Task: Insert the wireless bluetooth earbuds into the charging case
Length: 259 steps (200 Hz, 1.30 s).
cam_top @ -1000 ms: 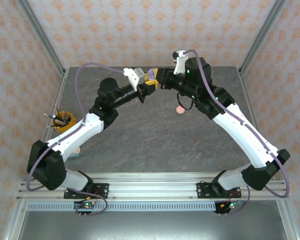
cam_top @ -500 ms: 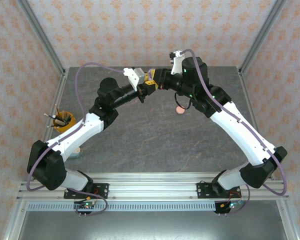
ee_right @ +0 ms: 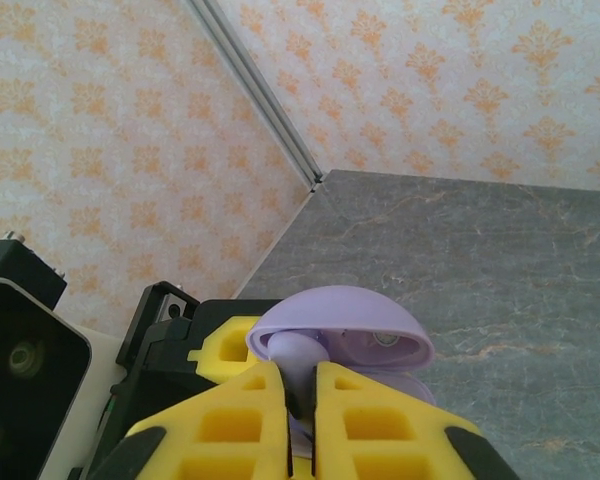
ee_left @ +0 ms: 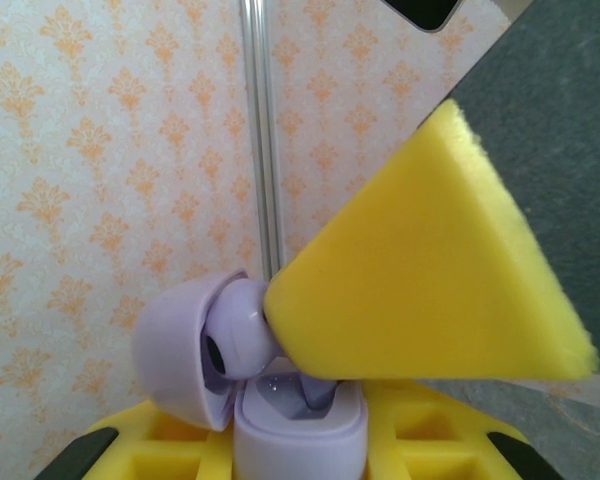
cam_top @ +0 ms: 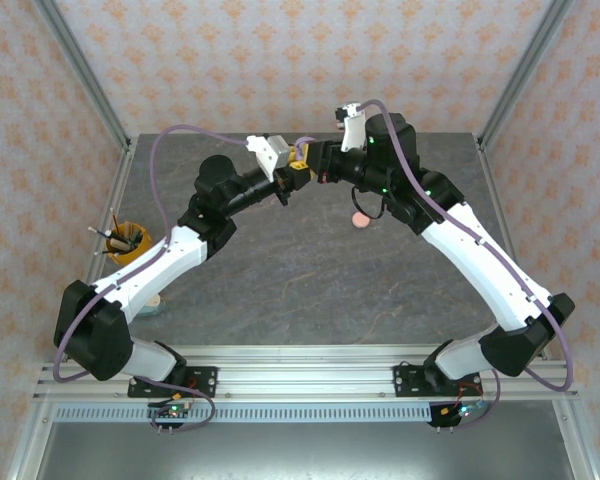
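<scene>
At twelve o'clock, left gripper [cam_top: 296, 172] clamped the open charging case [ee_left: 175, 350]; right gripper [ee_right: 300, 398] pinched a purple earbud [ee_left: 235, 335] at its socket. We judged squarer seating came next.

left hand [ee_left: 300, 430] clamped, right hand [ee_right: 300, 380] pinching

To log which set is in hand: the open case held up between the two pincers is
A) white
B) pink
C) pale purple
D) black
C: the case clamped in the left pincer is pale purple, lid swung open, and the earbud that the right pincer holds at its mouth is the same colour.
</scene>
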Each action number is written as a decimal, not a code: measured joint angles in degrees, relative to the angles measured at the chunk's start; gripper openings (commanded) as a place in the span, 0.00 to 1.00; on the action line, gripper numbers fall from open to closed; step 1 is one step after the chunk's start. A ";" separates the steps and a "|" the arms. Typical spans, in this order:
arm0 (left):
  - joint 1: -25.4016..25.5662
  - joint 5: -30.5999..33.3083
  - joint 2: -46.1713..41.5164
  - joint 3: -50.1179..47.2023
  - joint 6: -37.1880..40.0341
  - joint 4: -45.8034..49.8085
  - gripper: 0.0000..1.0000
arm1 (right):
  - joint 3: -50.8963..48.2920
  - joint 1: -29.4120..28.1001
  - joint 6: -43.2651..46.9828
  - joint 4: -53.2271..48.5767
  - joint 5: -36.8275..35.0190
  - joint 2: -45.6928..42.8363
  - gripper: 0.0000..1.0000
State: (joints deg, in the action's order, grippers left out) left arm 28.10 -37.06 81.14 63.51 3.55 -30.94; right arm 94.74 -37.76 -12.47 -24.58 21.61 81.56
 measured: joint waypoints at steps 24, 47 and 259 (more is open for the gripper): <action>0.00 0.00 0.02 0.00 0.00 0.33 0.00 | 0.04 -0.02 0.52 -0.31 0.31 0.09 0.27; 0.04 -0.02 0.02 0.00 0.00 0.76 0.00 | 0.31 -0.07 0.55 -0.87 -0.20 0.09 0.33; 0.04 0.37 -0.15 -2.23 1.09 -1.44 0.00 | 7.58 22.18 -17.20 -14.38 -11.34 14.14 0.59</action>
State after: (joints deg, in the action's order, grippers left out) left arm 28.14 -36.69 80.99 61.28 4.64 -32.38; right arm 102.32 -15.57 -29.67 -38.96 10.26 95.70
